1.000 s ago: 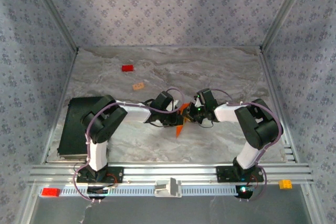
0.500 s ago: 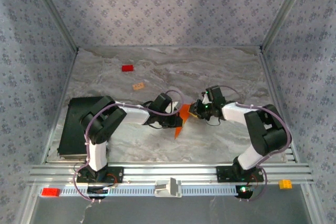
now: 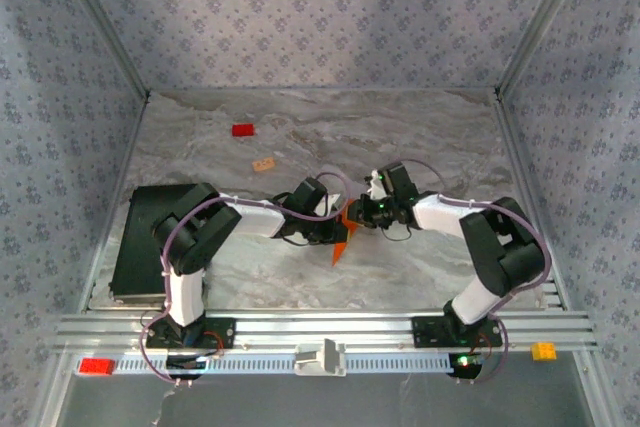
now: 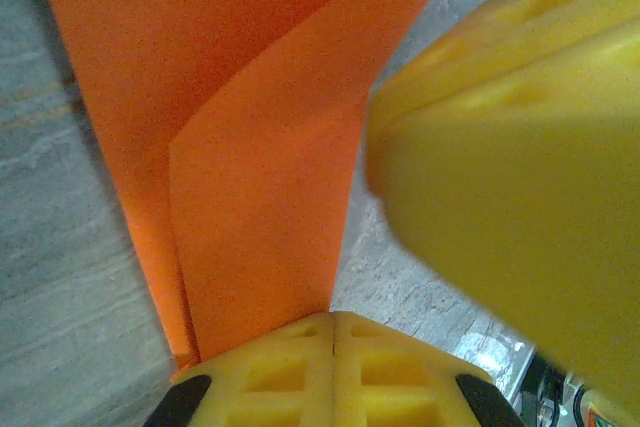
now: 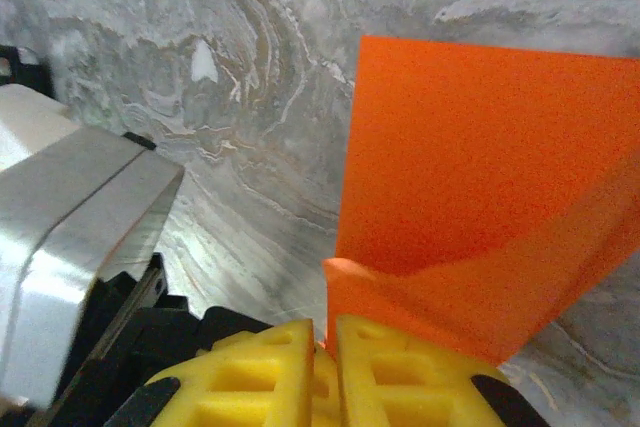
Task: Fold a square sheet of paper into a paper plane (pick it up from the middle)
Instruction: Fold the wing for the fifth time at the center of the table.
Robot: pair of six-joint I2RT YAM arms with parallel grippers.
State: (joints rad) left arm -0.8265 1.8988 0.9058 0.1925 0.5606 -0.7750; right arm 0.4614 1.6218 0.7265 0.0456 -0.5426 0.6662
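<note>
Orange paper (image 3: pixel 342 242), creased into layers, sits near the middle of the desk (image 3: pixel 430 137) between the two arms. On its left, the left gripper (image 3: pixel 333 231) has its jaws pressed together on the paper's edge. On its right, the right gripper (image 3: pixel 360 215) pinches a folded corner in nearly closed jaws.

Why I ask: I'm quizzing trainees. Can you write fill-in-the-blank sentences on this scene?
The paper is ___ in colour.
The left gripper is ___ on it.
The right gripper pinches the same ___.
The farthest block from the arms is ___.
Missing words: orange; shut; paper; red.
</note>
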